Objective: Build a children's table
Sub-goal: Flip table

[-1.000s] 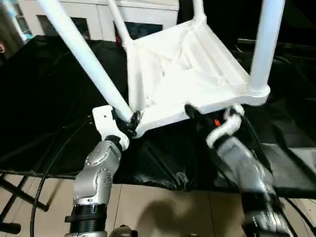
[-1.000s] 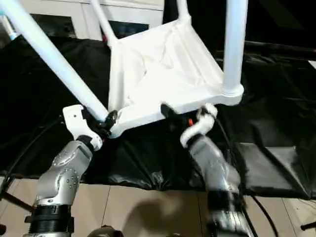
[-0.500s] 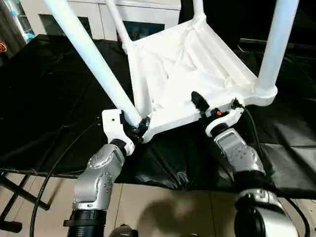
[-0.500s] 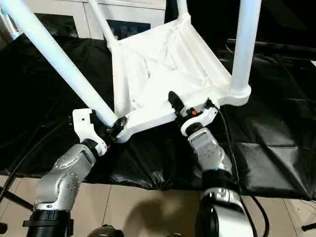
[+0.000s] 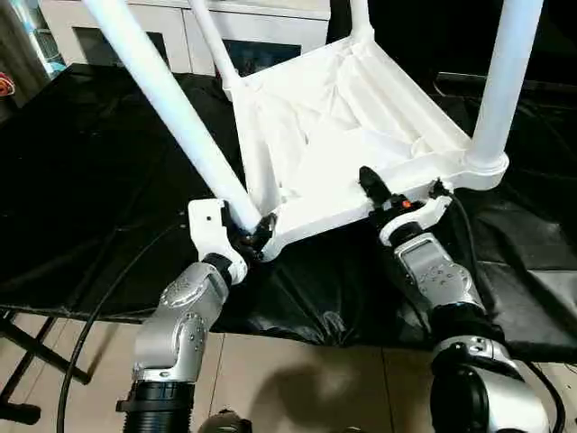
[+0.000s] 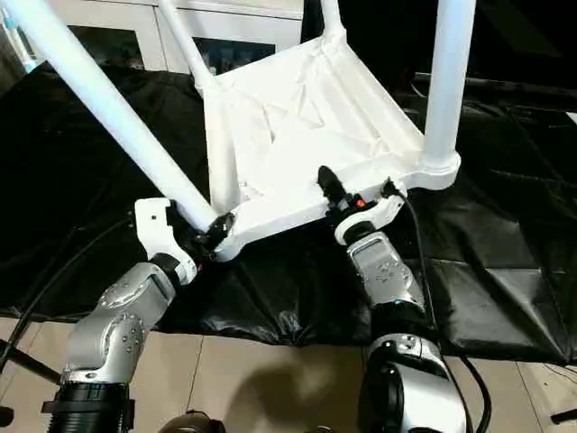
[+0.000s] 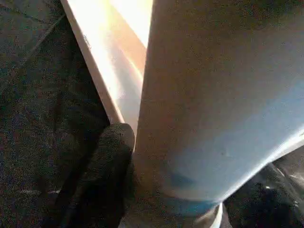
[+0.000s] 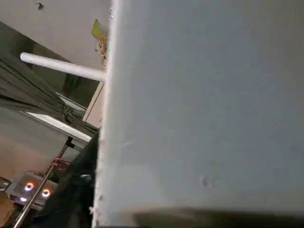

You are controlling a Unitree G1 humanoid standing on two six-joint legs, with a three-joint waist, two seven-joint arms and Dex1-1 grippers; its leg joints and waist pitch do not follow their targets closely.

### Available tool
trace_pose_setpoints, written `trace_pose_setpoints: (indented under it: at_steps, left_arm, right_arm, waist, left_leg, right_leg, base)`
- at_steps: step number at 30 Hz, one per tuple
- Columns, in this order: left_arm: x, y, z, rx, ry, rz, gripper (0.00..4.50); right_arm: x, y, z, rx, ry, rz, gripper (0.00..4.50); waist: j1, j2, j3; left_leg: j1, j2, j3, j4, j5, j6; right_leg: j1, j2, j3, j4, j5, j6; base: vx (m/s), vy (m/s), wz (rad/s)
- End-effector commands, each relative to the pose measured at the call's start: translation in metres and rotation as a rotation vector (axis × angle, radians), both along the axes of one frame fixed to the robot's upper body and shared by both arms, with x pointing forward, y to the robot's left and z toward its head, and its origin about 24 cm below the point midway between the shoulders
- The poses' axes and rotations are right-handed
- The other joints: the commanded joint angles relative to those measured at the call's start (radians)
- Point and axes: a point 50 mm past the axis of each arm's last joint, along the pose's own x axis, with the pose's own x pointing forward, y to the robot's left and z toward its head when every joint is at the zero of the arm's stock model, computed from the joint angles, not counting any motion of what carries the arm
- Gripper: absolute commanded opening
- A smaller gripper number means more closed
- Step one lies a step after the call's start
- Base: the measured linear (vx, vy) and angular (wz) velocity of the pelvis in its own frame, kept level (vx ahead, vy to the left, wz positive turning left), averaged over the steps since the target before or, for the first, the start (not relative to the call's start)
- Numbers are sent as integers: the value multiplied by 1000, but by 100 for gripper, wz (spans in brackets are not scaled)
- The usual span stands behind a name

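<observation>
Here the smooth white plastic table [image 5: 343,135] lies inverted, ribbed underside up. L gripper [image 5: 252,236] clasps a tapered tube leg [image 5: 171,113]; R gripper [image 5: 383,200] probably pinches the rim.

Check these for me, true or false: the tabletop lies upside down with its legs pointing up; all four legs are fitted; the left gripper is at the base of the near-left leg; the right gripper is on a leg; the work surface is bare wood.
1. The tabletop lies underside up, legs rising from it: true.
2. Four legs stand in its corners: true.
3. The left gripper is at the base of the near-left leg: true.
4. The right gripper is on a leg: false; it sits at the tabletop's near rim.
5. The work surface is bare wood: false; a black cover drapes it.
</observation>
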Motion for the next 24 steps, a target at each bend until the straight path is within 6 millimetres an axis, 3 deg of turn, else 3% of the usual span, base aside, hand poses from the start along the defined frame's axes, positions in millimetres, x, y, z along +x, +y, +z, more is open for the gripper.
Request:
trace_pose_setpoints:
  at_steps: [1, 5, 8, 13, 14, 21, 24]
  left_arm:
    - [2, -12, 10, -80, -45, -80, 320]
    - [-1, -9, 10, -77, -51, -138, 364]
    - [-11, 5, 1, 17, -51, -225, 373]
    - [-20, 29, -7, 180, -63, -287, 418]
    - [-20, 29, -7, 180, -63, -287, 443]
    - [-33, 28, 4, 257, -112, -484, 450]
    - [-32, 24, 15, 297, -181, -488, 450]
  right_arm:
    - [6, -4, 14, -13, -58, -19, 238]
    - [7, -11, 17, -20, -78, -61, 216]
    - [9, -22, 24, -41, -110, -124, 215]
    - [10, -36, 39, -116, -167, -176, 212]
    - [10, -36, 39, -116, -167, -176, 212]
    - [8, -58, 62, -223, -222, -274, 210]
    - [3, -68, 72, -335, -240, -305, 207]
  waist:
    - [3, -7, -82]
    - [6, -3, -85]
    - [6, 3, -86]
    - [6, 7, -84]
    - [7, 4, -85]
    - [14, 5, -79]
    - [20, -5, -79]
  left_leg:
    - [26, 116, -48, -72, 30, 100]
    - [27, 116, -48, -72, 29, 89]
    - [26, 116, -49, -71, 56, 106]
    - [33, 117, -46, -74, 29, 92]
    - [36, 118, -45, -75, 25, 90]
    - [39, 117, -39, -86, -31, 32]
    - [34, 115, -38, -88, -35, 17]
  right_leg:
    - [48, -114, 54, -59, 51, -303]
    - [47, -113, 52, -55, 64, -310]
    - [44, -111, 49, -49, 93, -307]
    - [39, -108, 48, -54, 68, -300]
    - [37, -107, 46, -55, 64, -297]
    - [32, -108, 42, -55, 10, -274]
    - [37, -113, 46, -57, -7, -249]
  base:
    - [0, 0, 0]
    - [0, 0, 0]
    - [0, 0, 0]
    - [0, 0, 0]
    - [0, 0, 0]
    - [0, 0, 0]
    - [0, 0, 0]
